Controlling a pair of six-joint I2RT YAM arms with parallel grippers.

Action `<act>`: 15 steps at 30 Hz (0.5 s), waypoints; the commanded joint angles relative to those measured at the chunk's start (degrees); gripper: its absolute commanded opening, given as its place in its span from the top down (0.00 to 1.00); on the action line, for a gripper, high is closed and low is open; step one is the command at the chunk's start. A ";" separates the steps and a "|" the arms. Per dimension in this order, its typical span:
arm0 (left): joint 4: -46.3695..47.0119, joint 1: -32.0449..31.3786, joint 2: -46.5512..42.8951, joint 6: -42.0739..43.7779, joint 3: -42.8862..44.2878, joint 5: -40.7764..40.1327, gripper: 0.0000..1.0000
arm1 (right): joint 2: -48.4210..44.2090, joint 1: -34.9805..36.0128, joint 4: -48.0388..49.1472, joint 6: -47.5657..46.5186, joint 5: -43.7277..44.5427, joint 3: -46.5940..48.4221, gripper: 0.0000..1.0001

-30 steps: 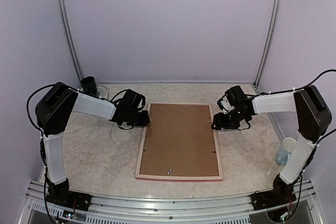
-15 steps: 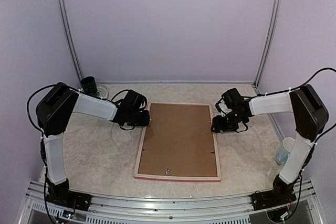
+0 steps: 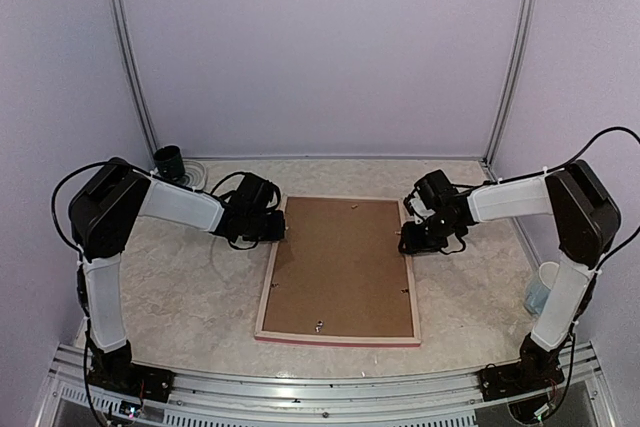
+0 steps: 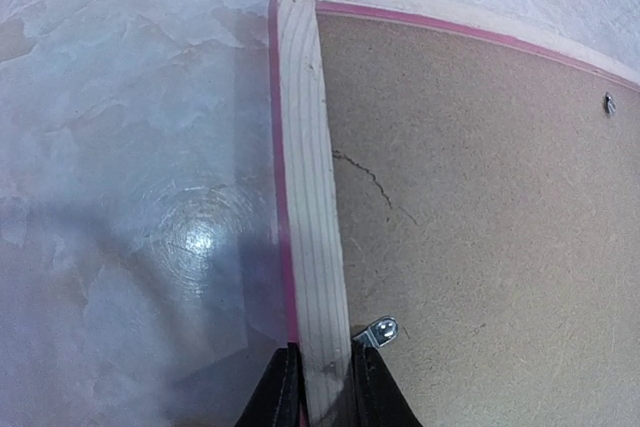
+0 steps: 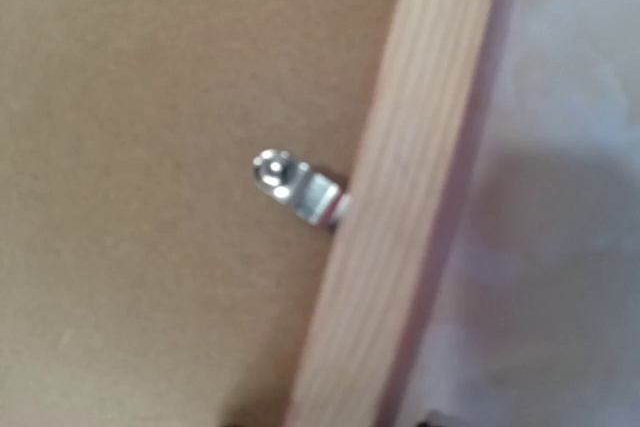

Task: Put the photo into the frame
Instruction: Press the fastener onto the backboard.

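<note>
Jaws of the left gripper [image 4: 325, 399] stand narrow, one dark fingertip [image 4: 280, 395] on the outer side and one on the inner side of the frame's [image 4: 308, 177] left rail, closed against the wood. On the right gripper [image 3: 407, 238] the jaws stand part open; its wrist view is blurred, and only dark slivers show at the bottom edge on either side of the frame's right rail.

The frame lies flat on the table [image 3: 190, 287], back side up, between the two grippers. Its rails are pale wood with a fine straight grain, and a thin bright pink-red strip runs along the outer edge and the inner lip. From above, the same pink-red shows along its near edge. A brown backing board [image 3: 342, 267] fills the opening. The board is matt and bears a thin dark scratch close to the left rail.

A small silver turn clip [image 4: 377, 331] sits on the board just beside the inner fingertip of the left gripper. Another clip [image 5: 295, 187], with a round screw head, reaches from the right rail onto the board.

A pale cup [image 3: 541, 287] stands well to the right of the frame.
</note>
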 commanded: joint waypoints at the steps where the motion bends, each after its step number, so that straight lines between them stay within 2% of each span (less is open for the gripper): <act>1: -3.19 -0.36 0.77 0.10 -2.72 0.14 0.82 | 2.36 0.77 -1.51 1.10 1.89 -0.59 0.66; 4: -3.27 -0.35 0.32 0.01 -2.86 -0.21 0.76 | 2.23 0.77 -1.55 1.35 2.12 -0.57 0.72; 7: -3.59 -0.36 -0.26 -0.08 -2.71 -1.36 0.68 | 2.13 0.77 -1.68 1.49 2.00 -0.50 0.74; 15: -6.12 -0.95 -0.17 0.98 -0.07 -7.50 0.65 | 1.98 0.82 -1.82 1.42 1.99 -0.31 0.77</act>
